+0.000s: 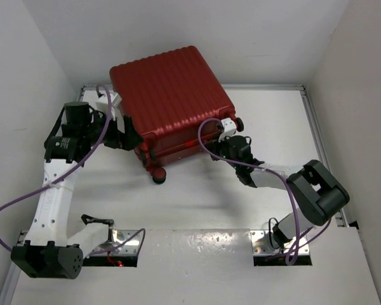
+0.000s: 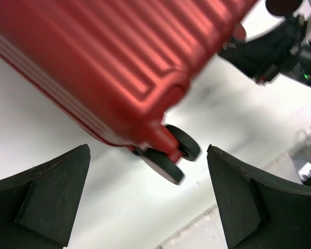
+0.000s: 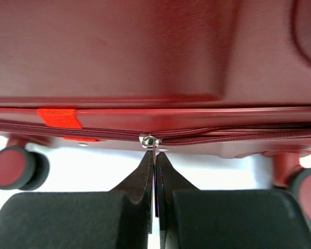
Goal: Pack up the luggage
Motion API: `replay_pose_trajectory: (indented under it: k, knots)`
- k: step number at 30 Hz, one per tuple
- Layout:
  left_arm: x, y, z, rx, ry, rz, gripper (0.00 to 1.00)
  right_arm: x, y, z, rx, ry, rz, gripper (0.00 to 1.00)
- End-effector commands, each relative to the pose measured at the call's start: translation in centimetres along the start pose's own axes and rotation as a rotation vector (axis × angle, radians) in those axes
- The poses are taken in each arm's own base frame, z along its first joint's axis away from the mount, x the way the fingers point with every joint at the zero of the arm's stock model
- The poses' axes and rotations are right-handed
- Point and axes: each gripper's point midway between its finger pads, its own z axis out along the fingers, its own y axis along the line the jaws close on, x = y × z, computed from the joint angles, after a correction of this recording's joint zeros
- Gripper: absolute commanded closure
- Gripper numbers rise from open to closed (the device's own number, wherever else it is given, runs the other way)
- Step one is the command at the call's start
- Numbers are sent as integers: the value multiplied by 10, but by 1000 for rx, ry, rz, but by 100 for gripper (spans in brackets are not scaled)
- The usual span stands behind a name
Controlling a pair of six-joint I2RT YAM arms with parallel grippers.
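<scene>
**Late stage of packing.** The luggage (image 1: 168,101) is shown lying flat at the far middle of the worktop (image 1: 197,203). Its two ribbed shell halves are brought together, so neither lining nor contents can be seen, and whether anything has been loaded cannot be told. The right fingers (image 3: 147,176) are pressed together on the small metal zip pull (image 3: 154,148). The pull hangs from the slider at about the middle of the near side, between the wheels (image 3: 18,168) at either end. In the right wrist view, the zip track (image 3: 67,129) is seen as a single closed line left of the slider. Right of the slider it appears to divide into two strands, so the zip is judged to be only partly drawn. The left fingers (image 2: 52,197) are spread wide and hold nothing; they hover just beside the wheeled left corner of the case, and no contact is seen. Closing of the lid is therefore taken as done. What is left, by this reading, is for the slider to be drawn along the rest of the seam and the pull to be released.
</scene>
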Motion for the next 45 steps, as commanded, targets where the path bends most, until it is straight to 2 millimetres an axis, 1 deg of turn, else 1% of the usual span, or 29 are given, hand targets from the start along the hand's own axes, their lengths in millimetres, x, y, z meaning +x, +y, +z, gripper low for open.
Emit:
replay_pose_trajectory:
  k: [1,2,3,4,6,8,10,11,14,17,19,21,22,23,24,25,28,29,30,33,34,36,37,39,40,41,42,43,45]
  knots:
    - [12,-11,-1,-15,67,-84,1,-10,-35,-4,142,-45,-75,100]
    - [17,-2,-2,-78,82,-118,1,-9,-35,-3,140,-41,-81,100]
    - [25,-3,3,-101,120,-173,1,-13,-35,-1,142,-51,-83,100]
    - [30,4,4,-138,143,-182,1,-14,-33,0,135,-48,-84,100]
    - [39,-5,7,-136,186,-202,1,-14,-33,2,138,-44,-99,100]
    - [43,-14,11,-106,209,-182,1,-15,-32,2,136,-41,-99,100]
    - [52,-19,17,-96,242,-201,1,-17,-33,1,136,-46,-114,100]
    - [51,-22,18,-90,237,-210,1,-15,-33,0,135,-42,-117,100]
    - [55,-24,28,-92,257,-237,1,-17,-31,-1,122,-50,-125,100]
    - [56,-14,37,-155,259,-263,1,-14,-30,-1,117,-38,-131,100]
    - [60,-12,42,-176,268,-275,1,-14,-31,-2,117,-35,-139,100]
    - [60,-13,53,-173,275,-276,1,-13,-30,-2,111,-30,-150,100]
    - [60,-11,53,-189,272,-287,1,-12,-32,-3,119,-31,-151,100]
    - [59,-13,58,-183,272,-292,1,-12,-33,-3,124,-30,-150,100]
    - [52,-14,59,-177,249,-286,1,-11,-34,-3,124,-29,-143,100]
    - [52,-20,63,-162,253,-281,1,-13,-33,-3,126,-33,-144,100]
    - [55,-26,69,-164,271,-268,1,-13,-38,-2,139,-29,-142,100]
    - [56,-23,72,-182,277,-277,1,-13,-39,-2,142,-29,-137,100]
    - [59,-24,75,-180,291,-274,3,-12,-40,-2,147,-24,-138,100]
    - [62,-25,78,-187,303,-278,21,-15,-42,0,149,-30,-135,100]
    - [65,-24,81,-195,314,-272,34,-15,-43,0,154,-31,-136,100]
    - [66,-24,81,-195,315,-272,45,-15,-45,0,158,-29,-132,100]
    - [67,-20,83,-214,320,-271,55,-14,-46,0,162,-28,-132,100]
    - [77,-16,84,-237,340,-283,62,-13,-50,-2,174,-26,-126,100]
    - [77,-14,84,-249,337,-281,64,-12,-50,-3,176,-24,-125,100]
    - [77,-14,84,-249,337,-281,74,-11,-54,-5,185,-21,-119,100]
    - [77,-14,84,-249,337,-281,78,-10,-58,-7,202,-20,-114,100]
    - [79,-12,83,-262,344,-280,89,-10,-65,-10,222,-18,-103,100]
    - [81,-9,81,-278,351,-279,100,-5,-74,-14,256,-7,-96,100]
